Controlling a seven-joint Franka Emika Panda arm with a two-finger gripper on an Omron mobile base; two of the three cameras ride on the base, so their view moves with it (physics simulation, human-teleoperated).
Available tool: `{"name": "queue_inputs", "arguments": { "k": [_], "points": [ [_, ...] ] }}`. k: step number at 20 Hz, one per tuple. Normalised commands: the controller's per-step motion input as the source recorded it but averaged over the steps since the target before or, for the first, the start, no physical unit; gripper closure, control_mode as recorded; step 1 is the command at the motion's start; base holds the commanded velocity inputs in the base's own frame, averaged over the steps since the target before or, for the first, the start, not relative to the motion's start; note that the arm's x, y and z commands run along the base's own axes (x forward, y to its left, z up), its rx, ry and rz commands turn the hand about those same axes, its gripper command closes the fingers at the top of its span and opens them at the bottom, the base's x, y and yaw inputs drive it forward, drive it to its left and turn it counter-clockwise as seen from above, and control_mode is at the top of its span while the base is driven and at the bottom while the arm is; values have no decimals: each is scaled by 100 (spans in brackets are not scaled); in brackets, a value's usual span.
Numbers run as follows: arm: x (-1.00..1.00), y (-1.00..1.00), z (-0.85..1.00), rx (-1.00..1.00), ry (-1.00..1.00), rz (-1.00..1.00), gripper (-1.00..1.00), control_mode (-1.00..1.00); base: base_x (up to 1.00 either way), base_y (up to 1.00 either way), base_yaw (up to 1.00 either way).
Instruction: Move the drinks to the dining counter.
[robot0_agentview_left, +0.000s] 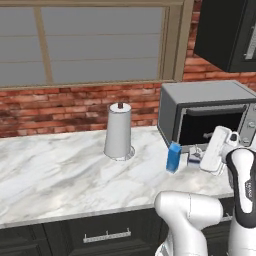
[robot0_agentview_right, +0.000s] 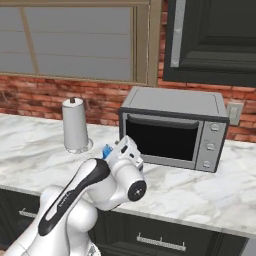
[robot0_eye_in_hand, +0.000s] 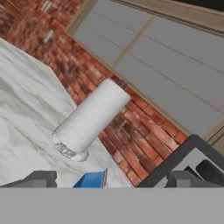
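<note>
Counter (robot0_agentview_left: 60, 175): white, grey-veined marble top over dark drawer fronts, running along a red brick wall under a wide window.
Blue carton (robot0_agentview_left: 173, 157): stands upright on the counter, around the middle of its depth and just in front of the microwave's left front corner. In the right base view only a sliver of it (robot0_agentview_right: 106, 150) shows behind the robot's wrist. In the hand view its top (robot0_eye_in_hand: 92, 179) sits low between the two finger tips.
Small can (robot0_agentview_left: 194, 159): a short pale container just to the right of the blue carton, partly covered by the robot's hand; its details are too small to make out.
Gripper (robot0_eye_in_hand: 111, 179): jaws spread wide with nothing between the pads; the left finger tip (robot0_eye_in_hand: 38, 179) and the right one stand well apart. It hovers to the right of the carton, not touching it.
Paper towel roll (robot0_agentview_left: 119, 131): tall and white, upright on its holder, toward the back of the counter, to the left of the carton and apart from it.
Microwave (robot0_agentview_right: 172, 127): grey with a dark door, at the back of the counter against the brick wall, on the right.
Dark wall cabinet (robot0_agentview_right: 212, 40): hangs above the microwave.
</note>
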Motion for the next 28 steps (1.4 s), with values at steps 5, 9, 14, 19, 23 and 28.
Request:
{"name": "queue_inputs", "arguments": {
  "k": [5, 9, 14, 19, 23, 28],
  "points": [
    [7, 0, 0, 1, 44, -10, -100, -100, 0, 0, 0],
    [4, -3, 0, 15, 42, -14, -100, -100, 0, 0, 0],
    [0, -12, -5, 38, 4, -8, -100, -100, 0, 0, 0],
    [7, -3, -10, 29, 0, -5, -100, -100, 0, 0, 0],
    [25, 10, -3, 0, 3, -1, -100, -100, 0, 0, 0],
    [28, 16, -18, -1, 4, 0, -100, -100, 0, 0, 0]
  ]
}}
